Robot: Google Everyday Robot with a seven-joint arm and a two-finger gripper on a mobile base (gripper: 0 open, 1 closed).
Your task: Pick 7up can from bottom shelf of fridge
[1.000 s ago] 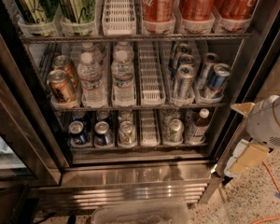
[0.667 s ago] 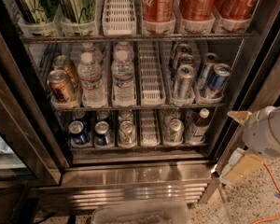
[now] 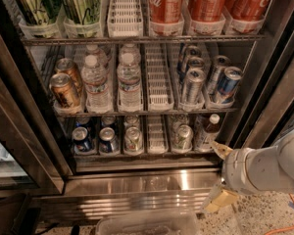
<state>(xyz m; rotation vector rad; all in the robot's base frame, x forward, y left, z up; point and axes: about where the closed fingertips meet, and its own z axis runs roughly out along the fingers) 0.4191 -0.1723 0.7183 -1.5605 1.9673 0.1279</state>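
Observation:
The fridge (image 3: 137, 180) stands open in front of me. Its bottom shelf (image 3: 157, 153) holds two dark blue cans at the left, a pale silver can (image 3: 133, 138), an empty white lane, then the 7up can (image 3: 183, 137) with a silver top and pale green body. A brown white-capped bottle (image 3: 208, 130) stands to the right of it. My gripper (image 3: 219, 175) is at the lower right, outside the fridge, below and right of the 7up can. It is open and empty, with its tan fingertips (image 3: 219, 150) pointing left.
The middle rack holds orange cans (image 3: 63, 89), water bottles (image 3: 128, 80) and silver and blue cans (image 3: 193, 84). The top rack holds green and red cans. Dark door frames flank the opening. A clear plastic bin (image 3: 147, 223) sits on the floor and an orange cable (image 3: 286, 217) lies at the right.
My arm and gripper have moved left and downward, closer to the fridge's lower right corner. The drinks have not moved.

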